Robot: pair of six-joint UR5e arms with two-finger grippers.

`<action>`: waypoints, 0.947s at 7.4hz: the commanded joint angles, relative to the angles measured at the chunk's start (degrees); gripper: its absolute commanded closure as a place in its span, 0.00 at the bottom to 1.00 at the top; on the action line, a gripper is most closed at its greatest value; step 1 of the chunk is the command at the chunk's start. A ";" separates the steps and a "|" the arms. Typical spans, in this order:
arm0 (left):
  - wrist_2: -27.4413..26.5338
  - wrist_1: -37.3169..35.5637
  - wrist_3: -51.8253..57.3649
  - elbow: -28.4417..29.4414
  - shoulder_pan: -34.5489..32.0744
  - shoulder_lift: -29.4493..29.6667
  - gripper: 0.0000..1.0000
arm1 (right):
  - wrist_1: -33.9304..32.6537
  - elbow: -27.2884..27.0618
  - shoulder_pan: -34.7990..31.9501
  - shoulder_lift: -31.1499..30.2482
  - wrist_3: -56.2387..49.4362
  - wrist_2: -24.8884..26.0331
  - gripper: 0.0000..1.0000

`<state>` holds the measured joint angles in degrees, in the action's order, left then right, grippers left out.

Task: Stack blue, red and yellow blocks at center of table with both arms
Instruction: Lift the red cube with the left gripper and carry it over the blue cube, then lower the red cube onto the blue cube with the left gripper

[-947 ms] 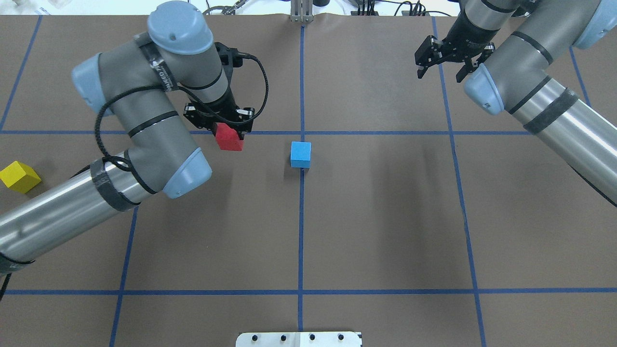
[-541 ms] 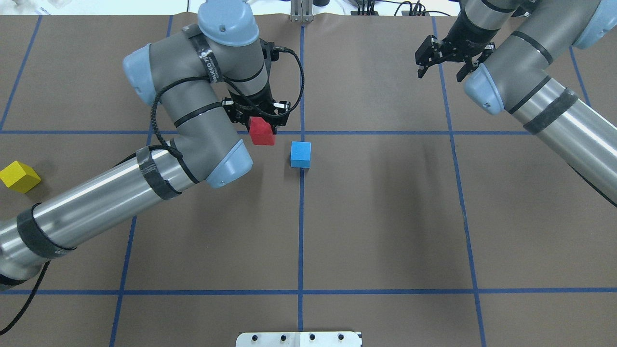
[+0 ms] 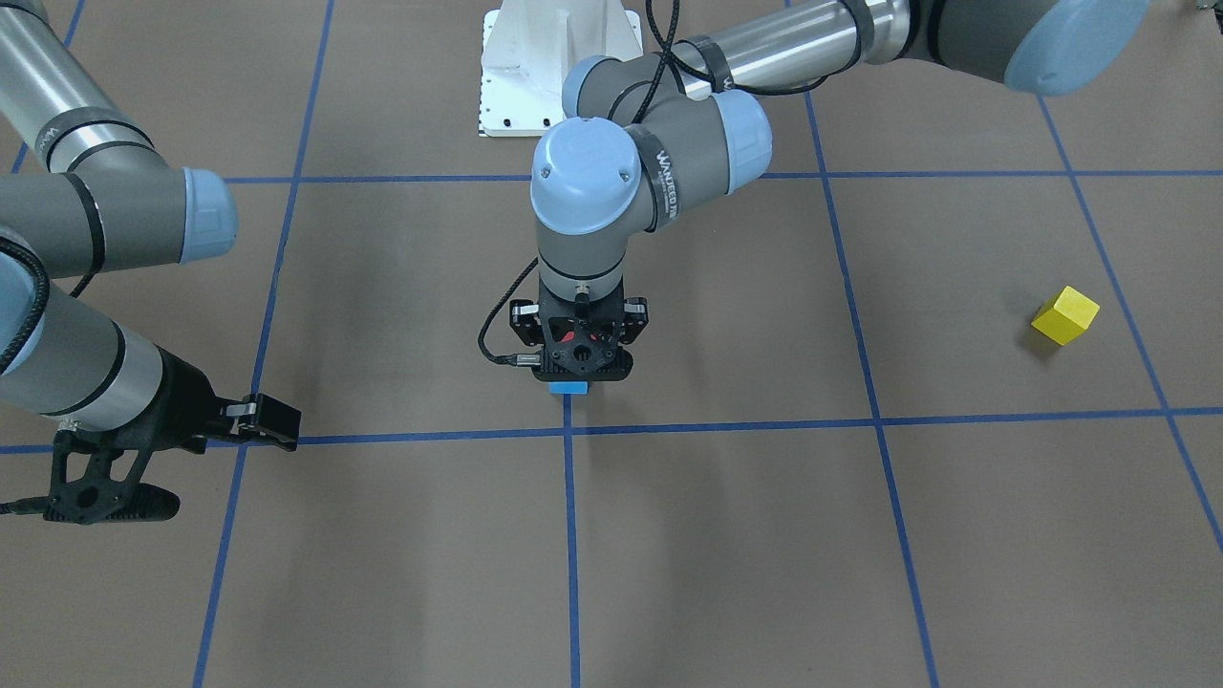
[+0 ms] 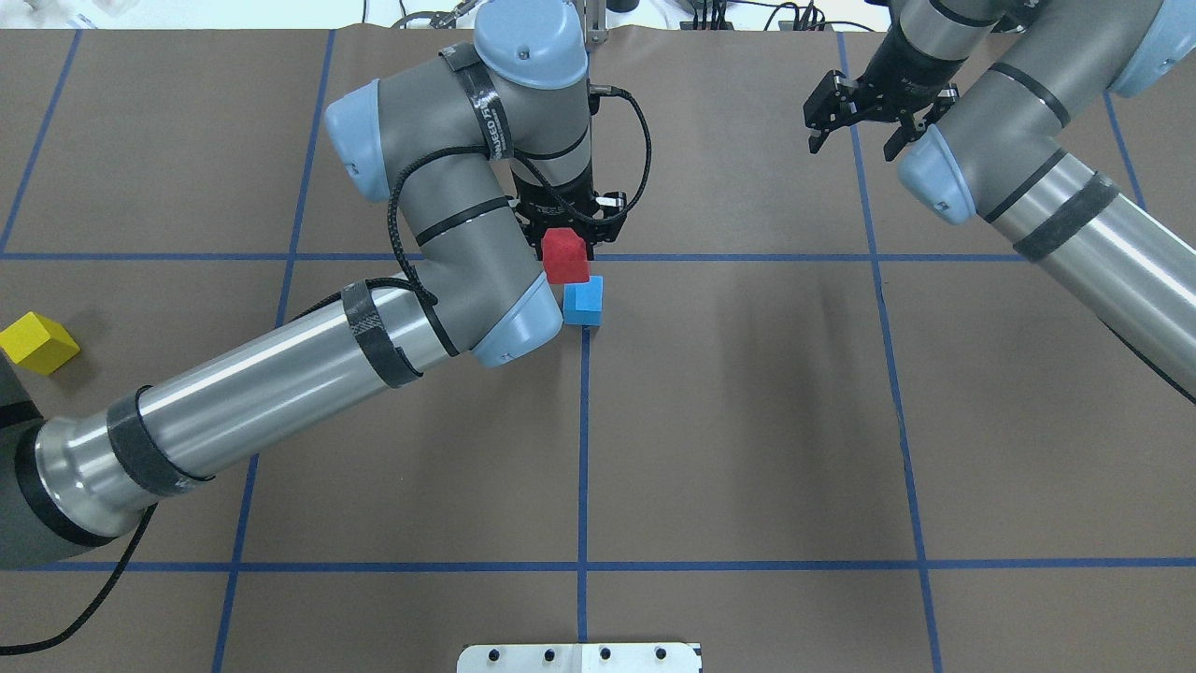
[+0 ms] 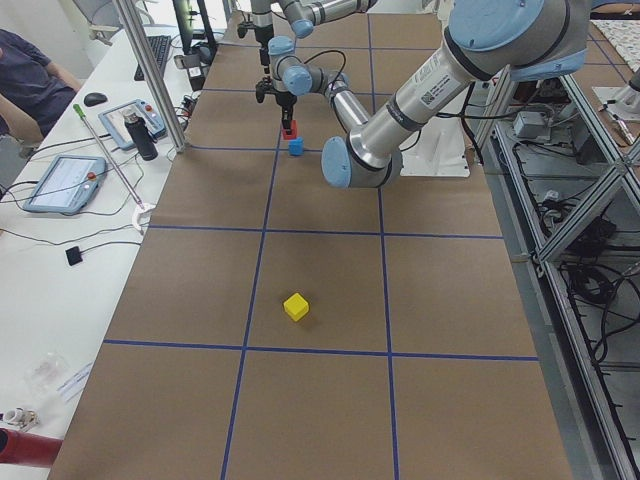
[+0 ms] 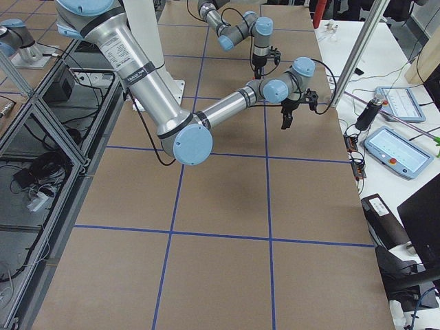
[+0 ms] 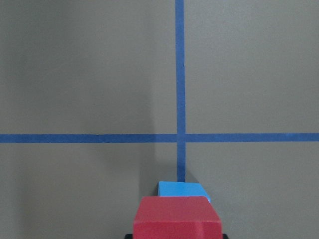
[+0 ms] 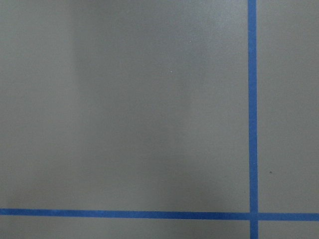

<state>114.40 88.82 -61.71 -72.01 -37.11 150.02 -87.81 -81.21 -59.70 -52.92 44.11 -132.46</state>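
My left gripper [image 4: 566, 245] is shut on the red block [image 4: 565, 256] and holds it in the air just above and behind the blue block [image 4: 585, 301], which sits on the table's centre line. In the left wrist view the red block [image 7: 177, 217] fills the bottom edge with the blue block [image 7: 183, 189] peeking out beyond it. In the front view only a sliver of the blue block [image 3: 568, 387] shows under the left gripper [image 3: 579, 355]. The yellow block [image 4: 37, 342] lies far left on the table, but on the right in the front view [image 3: 1064, 315]. My right gripper [image 4: 852, 131] is open and empty at the far right.
Blue tape lines [image 4: 584, 449] divide the brown table into squares. A white base plate [image 4: 579, 657] sits at the near edge. The left forearm [image 4: 280, 383] stretches across the left half. Operators' tablets [image 5: 62, 182] lie on a side desk.
My left gripper has carried the red block to the right, from left of the blue block to right over its back edge. The right arm has not moved.
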 commanded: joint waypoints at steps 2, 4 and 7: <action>-1.46 0.13 4.57 1.70 0.55 0.63 1.00 | 0.09 0.00 0.02 -0.08 0.01 0.01 0.01; -1.46 0.21 4.84 1.70 0.64 0.54 1.00 | 0.00 0.00 -0.07 -0.08 0.01 -0.08 0.01; -1.46 0.21 3.79 1.52 1.52 0.63 1.00 | 0.09 0.00 -0.07 -0.08 0.01 -0.08 0.01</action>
<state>112.94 89.03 -57.45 -70.42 -35.86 150.63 -87.73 -81.17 -59.74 -53.00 44.12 -132.48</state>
